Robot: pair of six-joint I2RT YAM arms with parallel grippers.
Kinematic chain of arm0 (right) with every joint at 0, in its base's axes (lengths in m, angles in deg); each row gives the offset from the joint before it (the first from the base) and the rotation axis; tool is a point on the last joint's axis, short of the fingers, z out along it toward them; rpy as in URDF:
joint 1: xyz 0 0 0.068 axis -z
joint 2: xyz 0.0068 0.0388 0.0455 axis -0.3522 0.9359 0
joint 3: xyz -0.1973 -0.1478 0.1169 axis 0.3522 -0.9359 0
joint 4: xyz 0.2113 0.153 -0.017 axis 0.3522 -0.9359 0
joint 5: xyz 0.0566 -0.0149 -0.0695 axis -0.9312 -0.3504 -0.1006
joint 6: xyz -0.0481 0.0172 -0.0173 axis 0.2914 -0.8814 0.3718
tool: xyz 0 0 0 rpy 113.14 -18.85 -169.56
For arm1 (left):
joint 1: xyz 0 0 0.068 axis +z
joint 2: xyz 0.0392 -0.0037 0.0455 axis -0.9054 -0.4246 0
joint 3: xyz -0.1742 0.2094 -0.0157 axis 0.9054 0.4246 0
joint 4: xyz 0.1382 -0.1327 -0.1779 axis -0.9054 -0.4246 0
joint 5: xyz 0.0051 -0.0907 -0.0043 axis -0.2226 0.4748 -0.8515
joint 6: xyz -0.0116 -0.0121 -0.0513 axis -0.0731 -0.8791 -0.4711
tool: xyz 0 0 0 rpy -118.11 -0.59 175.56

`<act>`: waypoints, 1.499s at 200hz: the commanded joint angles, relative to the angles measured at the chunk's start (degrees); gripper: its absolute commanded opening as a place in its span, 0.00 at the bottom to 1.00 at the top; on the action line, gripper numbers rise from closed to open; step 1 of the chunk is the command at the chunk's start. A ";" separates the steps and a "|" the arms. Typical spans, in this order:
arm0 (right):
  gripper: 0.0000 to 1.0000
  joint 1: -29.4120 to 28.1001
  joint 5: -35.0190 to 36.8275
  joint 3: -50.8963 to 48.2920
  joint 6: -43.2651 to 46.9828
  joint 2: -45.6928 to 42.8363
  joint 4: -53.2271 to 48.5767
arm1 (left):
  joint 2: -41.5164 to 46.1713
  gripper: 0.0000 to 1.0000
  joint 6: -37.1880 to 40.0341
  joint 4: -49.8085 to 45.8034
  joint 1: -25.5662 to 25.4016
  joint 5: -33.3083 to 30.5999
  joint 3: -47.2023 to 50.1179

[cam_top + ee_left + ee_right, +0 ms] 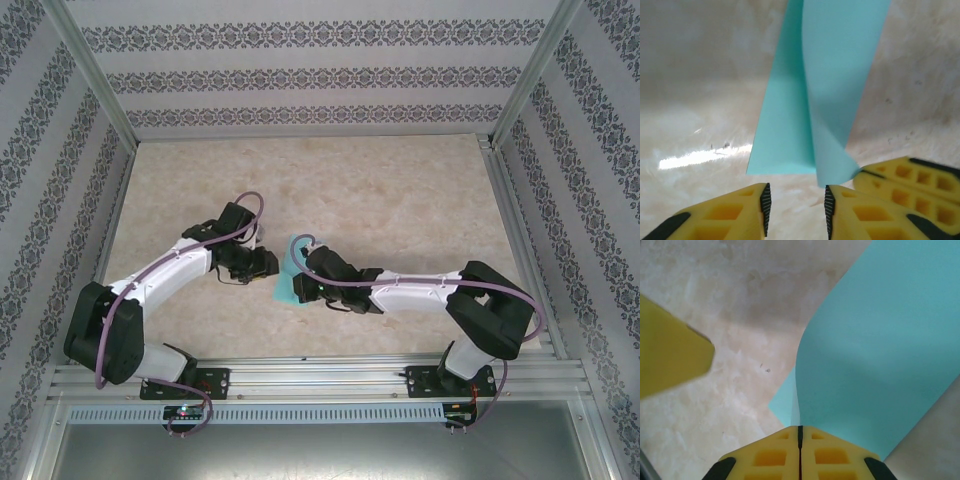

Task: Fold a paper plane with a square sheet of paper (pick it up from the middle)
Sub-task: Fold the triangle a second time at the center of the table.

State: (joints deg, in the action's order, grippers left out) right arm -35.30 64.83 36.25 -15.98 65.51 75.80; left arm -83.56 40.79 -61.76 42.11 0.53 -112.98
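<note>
Your bench (400, 190) has a mottled beige top with a marble look, and it reaches back to the far edge, where the walls meet it. In the left wrist view a bright streak of glare (700, 157) lies across its surface. In the right wrist view you can pick out a tiny dark speck (768, 370) on it.

The back wall (320, 70), left wall (50, 200) and right wall (590, 200) are papered in pale stripes with dark floral bands. A silver post (95, 75) rises from the far left corner and another post (538, 65) from the far right.

Along the near edge runs an aluminium rail (320, 378). Below it you see a slotted strip (320, 412), then a plain grey metal sheet (320, 455).
</note>
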 commanded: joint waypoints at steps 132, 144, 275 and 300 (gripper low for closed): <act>0.07 8.19 -12.79 -0.19 3.53 -2.01 -3.35 | -9.19 0.13 -2.94 8.62 -5.36 1.48 3.55; 0.08 8.41 -12.32 0.60 3.87 -1.45 -5.41 | -9.96 0.12 -3.12 8.98 -5.53 1.16 3.80; 0.07 10.39 -9.00 8.01 7.19 4.22 -16.45 | -13.09 0.11 -3.40 9.89 -6.28 -2.87 5.99; 0.08 10.48 -8.14 10.19 8.98 5.69 -19.28 | -13.01 0.11 -3.40 9.78 -6.33 -3.28 6.08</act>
State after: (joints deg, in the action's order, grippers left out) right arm -25.23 54.82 43.47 -9.92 69.42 60.61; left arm -95.39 37.70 -52.10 36.74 -0.06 -107.89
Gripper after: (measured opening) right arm 0.076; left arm 0.107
